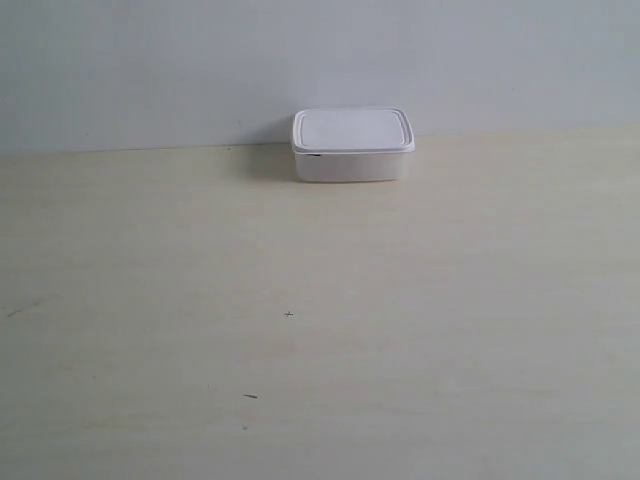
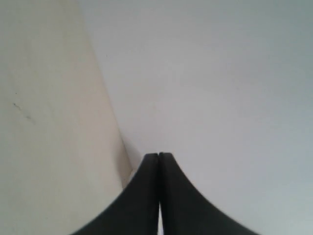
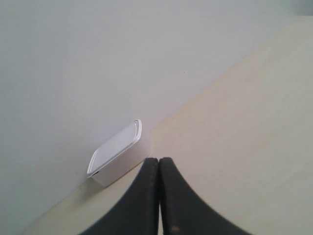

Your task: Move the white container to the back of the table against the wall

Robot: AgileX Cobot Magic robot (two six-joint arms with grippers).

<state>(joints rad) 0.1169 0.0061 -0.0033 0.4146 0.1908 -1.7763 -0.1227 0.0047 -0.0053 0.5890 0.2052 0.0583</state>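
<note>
The lidded white container (image 1: pixel 352 145) sits upright at the back of the pale worktop (image 1: pixel 300 320), close against the plain grey-white wall (image 1: pixel 200 60). The left claw (image 2: pixel 159 155) and the right claw (image 3: pixel 159 159) are each pressed fully together, holding nothing.

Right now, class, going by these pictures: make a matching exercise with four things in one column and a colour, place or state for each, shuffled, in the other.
1 white container
2 table
3 wall
4 right gripper

A plain pale grey-white
B shut, holding nothing
C beige wood grain
D stands at the back, by the wall

Pairs: 1-D, 2-C, 3-A, 4-B.
</note>
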